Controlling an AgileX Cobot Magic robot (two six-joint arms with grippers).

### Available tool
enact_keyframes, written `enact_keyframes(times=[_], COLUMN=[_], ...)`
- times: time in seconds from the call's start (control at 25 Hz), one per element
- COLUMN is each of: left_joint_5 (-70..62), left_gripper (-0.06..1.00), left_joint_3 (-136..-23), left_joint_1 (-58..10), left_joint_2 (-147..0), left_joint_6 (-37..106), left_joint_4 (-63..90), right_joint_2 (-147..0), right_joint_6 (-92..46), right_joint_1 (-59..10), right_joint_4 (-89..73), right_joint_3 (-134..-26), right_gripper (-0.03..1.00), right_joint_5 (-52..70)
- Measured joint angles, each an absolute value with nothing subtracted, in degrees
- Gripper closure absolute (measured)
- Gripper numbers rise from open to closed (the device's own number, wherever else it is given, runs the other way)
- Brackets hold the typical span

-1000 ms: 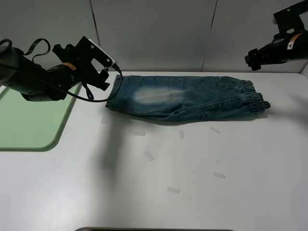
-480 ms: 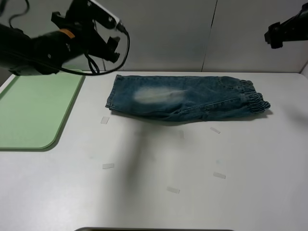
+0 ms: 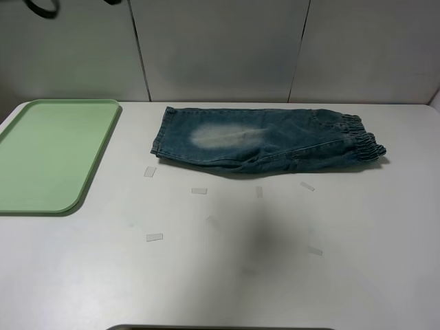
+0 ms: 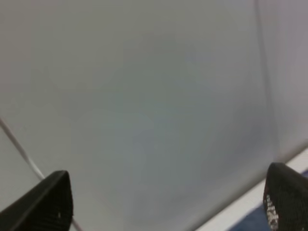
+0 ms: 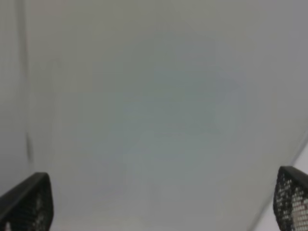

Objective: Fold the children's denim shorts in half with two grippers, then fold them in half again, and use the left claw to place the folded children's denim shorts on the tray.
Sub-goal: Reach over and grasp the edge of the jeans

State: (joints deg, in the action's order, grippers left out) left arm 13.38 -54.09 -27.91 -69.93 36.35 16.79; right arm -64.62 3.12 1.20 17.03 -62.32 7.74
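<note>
The children's denim shorts [image 3: 265, 139] lie flat on the white table, folded lengthwise, with the hem at the left and the gathered waistband [image 3: 361, 137] at the right. The pale-green tray [image 3: 48, 155] sits bare at the table's left. Neither arm shows in the exterior high view apart from a bit of black cable [image 3: 41, 7] at the top left corner. In the left wrist view the left claw [image 4: 168, 202] faces the grey wall with its fingertips [image 4: 53, 202] wide apart and nothing between them. The right gripper [image 5: 161, 202] is likewise open and faces the wall.
Several small strips of clear tape [image 3: 199, 190] lie scattered on the table in front of the shorts. Grey wall panels [image 3: 220, 48] stand behind the table. A dark edge [image 3: 220, 327] shows at the table's front.
Both arms have lifted up and out of the exterior high view, the left one from beside the shorts' hem. The shorts have not moved.
</note>
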Motion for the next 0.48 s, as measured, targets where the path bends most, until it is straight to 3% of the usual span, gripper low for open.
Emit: enact_keyframes(times=[0.24,0.48], left_joint_5=[2.2,-12.7], left_gripper=[0.15,0.15], left_joint_3=[-54.1,-54.1], left_joint_1=[-27.9,-27.9], left_joint_2=[-55.6,-44.0], left_joint_6=[35.9,35.3], left_joint_4=[18.4,17.3], right_joint_2=[-54.2,-46.0], right_joint_6=[3.1,3.1], right_joint_1=[-6.1,-7.3], right_joint_4=[16.6,16.6], right_joint_3=[-62.3,-62.3], right_gripper=[0.27,0.27], right_joint_5=[12.1,19.3])
